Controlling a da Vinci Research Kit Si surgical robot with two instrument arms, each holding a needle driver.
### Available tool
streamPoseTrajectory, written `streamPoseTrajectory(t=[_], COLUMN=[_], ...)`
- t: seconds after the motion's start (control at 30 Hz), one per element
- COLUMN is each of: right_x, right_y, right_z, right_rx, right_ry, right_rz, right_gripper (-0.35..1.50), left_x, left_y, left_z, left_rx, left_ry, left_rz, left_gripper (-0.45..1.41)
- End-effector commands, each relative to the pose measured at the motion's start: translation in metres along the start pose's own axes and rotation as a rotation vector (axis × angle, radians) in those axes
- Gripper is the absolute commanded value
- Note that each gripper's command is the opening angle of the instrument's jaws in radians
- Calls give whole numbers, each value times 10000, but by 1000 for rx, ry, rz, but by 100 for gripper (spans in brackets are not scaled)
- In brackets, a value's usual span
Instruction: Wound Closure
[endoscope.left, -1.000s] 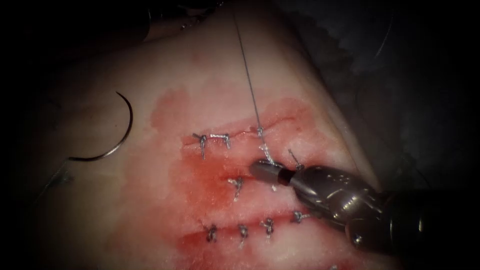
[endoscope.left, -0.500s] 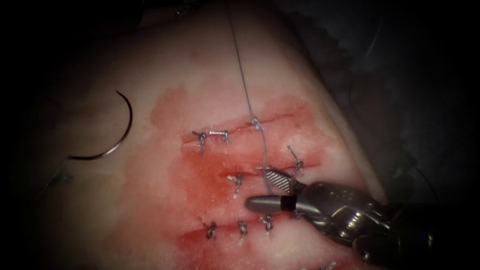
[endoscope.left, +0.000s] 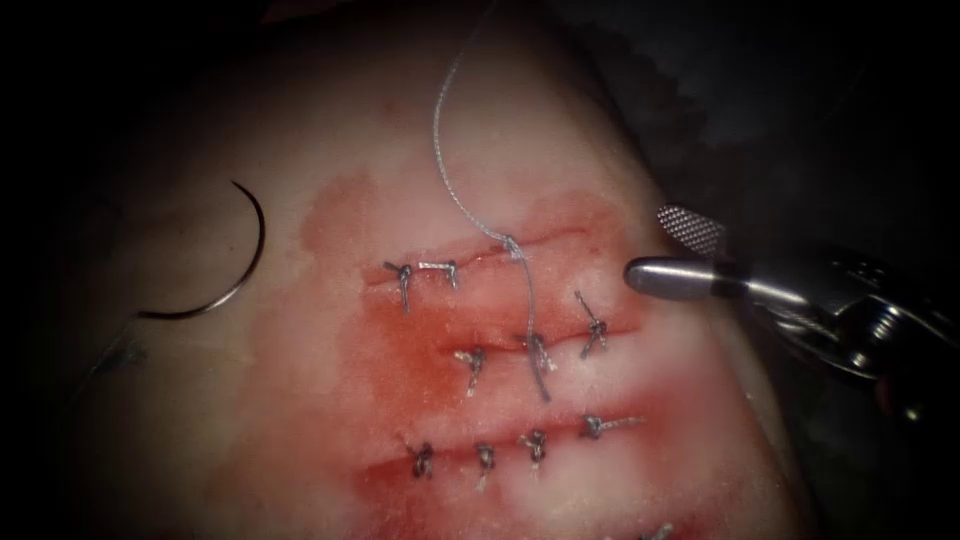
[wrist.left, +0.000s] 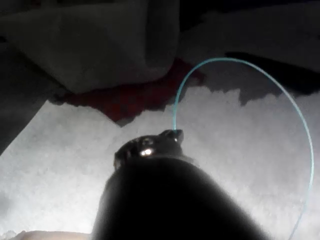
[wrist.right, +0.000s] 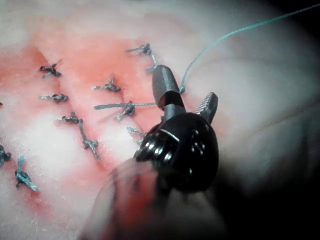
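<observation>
The curved needle (endoscope.left: 260, 245) lies loose on the tissue (endoscope.left: 300, 440), left of the cuts, held by neither tool and not in the tissue. My right tool (endoscope.left: 650, 245) hovers at the tissue's right edge with its jaws open and empty; the right wrist view shows the same spread jaws (wrist.right: 189, 87). The thread (endoscope.left: 440, 150) curves slack down to a knot (endoscope.left: 512, 242) on the top cut, then runs on to a lower stitch (endoscope.left: 537, 348) with a short free end. In the left wrist view my left tool (wrist.left: 170, 136) is shut on the thread (wrist.left: 280, 90), which arcs away from its tip.
Several knotted stitches (endoscope.left: 485, 460) cross three parallel cuts, with red fluid (endoscope.left: 400, 350) spread around them. Dark cloth (endoscope.left: 800, 100) lies beyond the tissue's right edge. A pale drape (wrist.left: 210, 165) lies under the left tool.
The right tool's jaws, shut on the thread beside the middle cut a second ago, opened and drew back up and to the right. The taut thread has gone slack.
</observation>
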Motion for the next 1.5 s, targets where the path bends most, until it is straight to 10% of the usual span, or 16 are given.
streamPoseTrajectory(t=[0.03, 0.33, 1.5], right_x=[3, 37, -4], right_y=[-2, -19, -13], right_z=[23, 74, 148], right_rx=[27, 177, 139], right_ry=[-22, -49, -17], right_rz=[10, 35, 31], right_gripper=[135, 130, 128], left_x=[-21, -14, -50], left_y=[-1, -7, -28], left_z=[7, 13, 18], left_rx=[2, 33, 25], left_ry=[-17, -31, -92], left_rz=[-11, -14, -57], left_gripper=[-45, -45, -45])
